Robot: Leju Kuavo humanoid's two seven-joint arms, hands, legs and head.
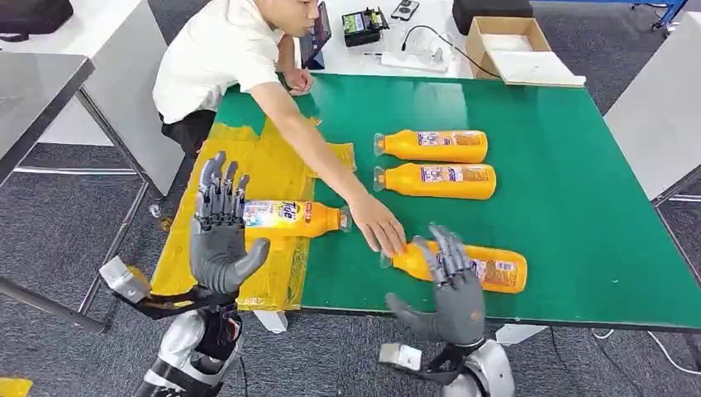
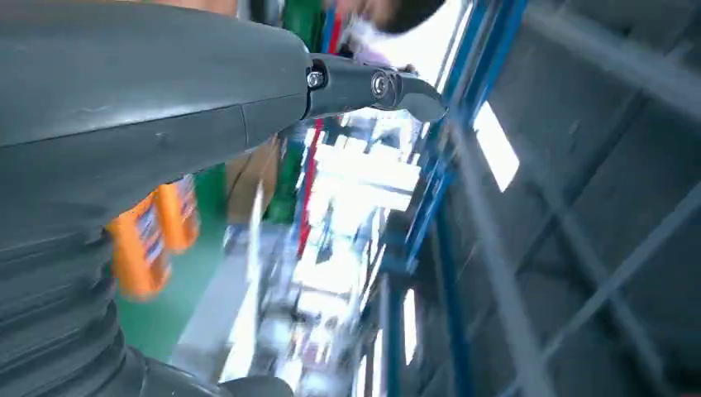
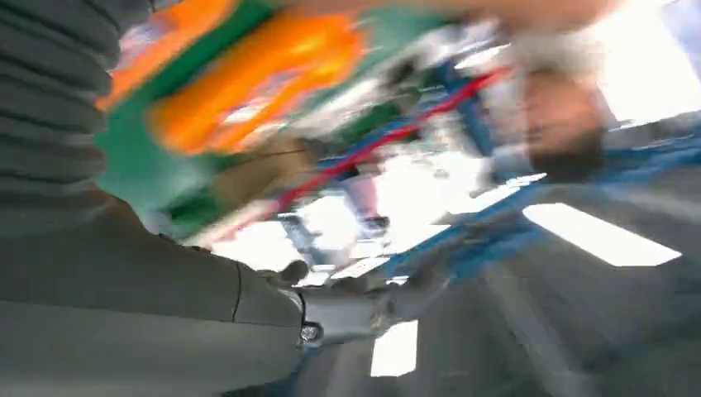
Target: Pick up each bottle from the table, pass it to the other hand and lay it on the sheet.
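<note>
One orange bottle (image 1: 293,217) lies on the yellow sheet (image 1: 273,169) at the green table's left end. My left hand (image 1: 220,227) is raised in front of it, fingers spread, holding nothing. Another orange bottle (image 1: 488,266) lies near the table's front edge; a person's hand (image 1: 377,223) touches its cap end. My right hand (image 1: 450,291) hovers over that bottle's near side, fingers apart and empty. Two more orange bottles (image 1: 434,145) (image 1: 438,180) lie side by side mid-table. The wrist views are blurred; orange bottles (image 2: 149,236) (image 3: 256,74) show in them.
A person in a white shirt (image 1: 219,54) sits at the table's far left corner, arm stretched across the sheet. A cardboard box (image 1: 512,50), a tablet and small devices lie on a white table behind. The green table (image 1: 579,207) has free room at its right.
</note>
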